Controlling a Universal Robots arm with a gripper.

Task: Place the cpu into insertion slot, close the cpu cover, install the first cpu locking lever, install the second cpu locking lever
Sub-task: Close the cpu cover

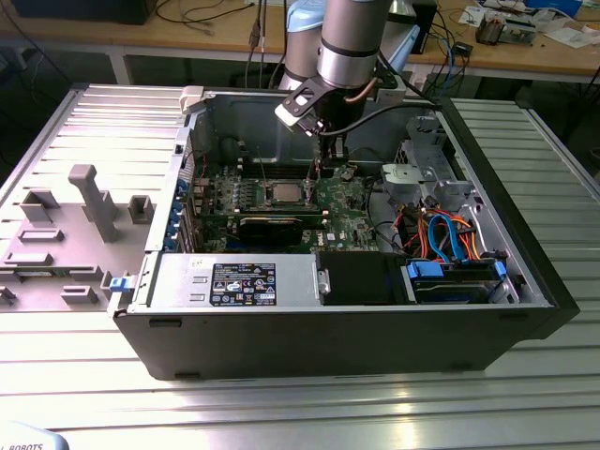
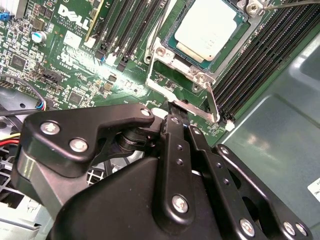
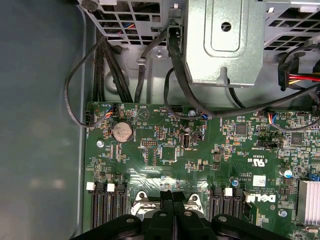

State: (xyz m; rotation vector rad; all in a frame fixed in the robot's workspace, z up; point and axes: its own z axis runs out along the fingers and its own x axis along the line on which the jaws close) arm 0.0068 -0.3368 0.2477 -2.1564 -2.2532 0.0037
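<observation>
End effector [image 2: 176,111]: black fingers [image 3: 165,205] pressed together in both wrist views, tips at the end of a thin silver locking lever [image 2: 214,102]; whether they pinch it cannot be told. Hangs low over the motherboard [image 3: 200,150], just beside the socket.
Cpu [image 2: 207,27]: silver-grey top, lying flat in the insertion slot [image 2: 171,43].
Cpu cover [image 2: 200,76]: silver frame edge along the chip's near side.
Memory slots [image 2: 280,50]: long, black, flanking the socket.
Computer case [image 1: 356,328]: open, lying on the ribbed metal bench [image 1: 281,403].
</observation>
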